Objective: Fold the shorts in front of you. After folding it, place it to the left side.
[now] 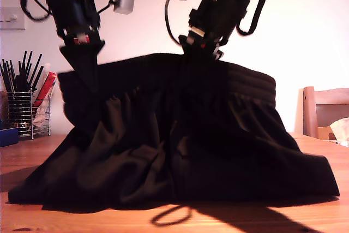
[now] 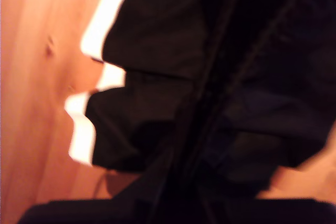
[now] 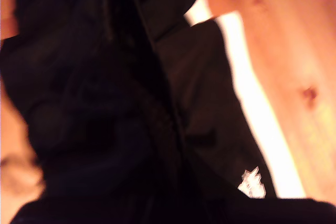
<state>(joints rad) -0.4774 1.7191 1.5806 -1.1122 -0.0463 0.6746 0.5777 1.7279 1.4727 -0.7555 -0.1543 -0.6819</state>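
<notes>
1. Exterior view: the shorts hang as a wide black curtain, waistband up and hems pooled on the bench. They begin beside the wire rack of utensils and spread well away from it.
2. The pincer nearer the rack is clamped on a peak of waistband. The pincer farther from the rack looks clamped on the ribbed band too. You cannot tell which of them is first.
3. The cloth looks light, limp and prone to bunching, so I would hold it by the elastic band, its firmest part. The loop on the bench is only a cable's shadow.
4. First wrist view: blurred black folds of the shorts drop towards the orange wood of the bench. The first pincer's tips are not visible.
5. Second wrist view: the shorts again, with a small white mark. The second pincer's tips are hidden.
6. Beyond the far end from the rack stands a chair, against a pale wall.
</notes>
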